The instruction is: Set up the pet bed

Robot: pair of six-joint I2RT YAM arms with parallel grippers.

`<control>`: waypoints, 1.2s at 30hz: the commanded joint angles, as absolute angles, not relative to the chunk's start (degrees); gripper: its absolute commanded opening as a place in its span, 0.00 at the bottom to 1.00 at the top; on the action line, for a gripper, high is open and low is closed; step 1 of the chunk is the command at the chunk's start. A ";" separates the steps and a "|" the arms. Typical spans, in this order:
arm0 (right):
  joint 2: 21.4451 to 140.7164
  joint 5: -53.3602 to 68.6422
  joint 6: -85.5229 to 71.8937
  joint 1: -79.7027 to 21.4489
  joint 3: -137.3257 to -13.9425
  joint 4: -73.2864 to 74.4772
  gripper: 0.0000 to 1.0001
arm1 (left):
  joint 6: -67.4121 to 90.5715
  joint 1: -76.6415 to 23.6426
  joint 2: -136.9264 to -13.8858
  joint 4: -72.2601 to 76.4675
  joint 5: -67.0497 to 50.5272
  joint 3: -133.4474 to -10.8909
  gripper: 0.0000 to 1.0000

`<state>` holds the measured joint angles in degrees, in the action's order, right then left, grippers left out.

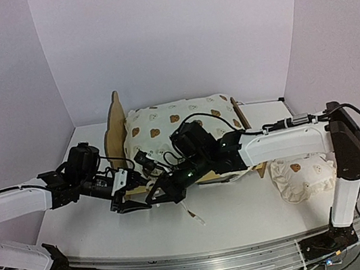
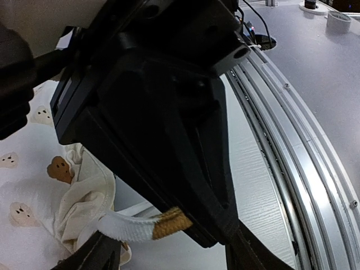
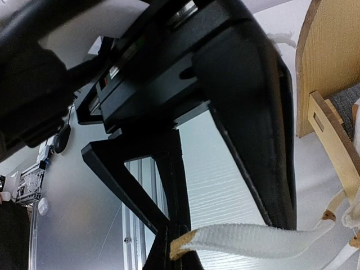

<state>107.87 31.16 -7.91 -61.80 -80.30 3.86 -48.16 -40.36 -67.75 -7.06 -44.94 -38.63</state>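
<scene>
The pet bed (image 1: 114,128) stands at mid-table, its bear-eared headboard to the left; its plywood frame (image 3: 329,67) and grey base (image 3: 344,102) show in the right wrist view. The cream bear-print cushion (image 1: 178,120) lies on it and also shows in the left wrist view (image 2: 28,191). My right gripper (image 1: 163,194) is shut on the brown tip of a white cushion tie (image 3: 247,239) at the bed's near left corner, as its wrist view (image 3: 174,250) shows. My left gripper (image 1: 133,202) is open, its fingers either side of that tie (image 2: 126,226) and the right gripper's tip (image 2: 169,256).
The small ruffled bear-print pillow (image 1: 304,180) lies on the table at the right, by the right arm's base. Another loose tie (image 1: 194,216) trails onto the table in front of the bed. A metal rail (image 1: 207,261) runs along the near edge.
</scene>
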 commanded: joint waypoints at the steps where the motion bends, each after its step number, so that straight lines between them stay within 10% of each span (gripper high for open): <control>1: 106.26 30.94 -9.78 -62.04 -80.02 -0.98 0.00 | -41.91 -40.43 -68.51 1.80 -42.80 -38.00 0.61; 11: 103.38 32.27 -12.45 -61.01 -76.44 0.14 0.00 | -48.38 -38.46 -66.94 0.38 -34.60 -37.20 0.50; 24: 103.96 34.11 -12.32 -60.88 -78.48 3.04 0.00 | -51.86 -42.70 -66.93 10.32 -38.76 -33.14 0.62; 36: 103.44 34.63 -12.87 -60.81 -77.95 2.98 0.00 | -51.48 -43.77 -70.33 17.35 -39.64 -33.64 0.20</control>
<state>105.56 33.19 -12.34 -60.75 -76.29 3.52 -51.44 -43.19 -70.28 13.06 -38.45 -33.26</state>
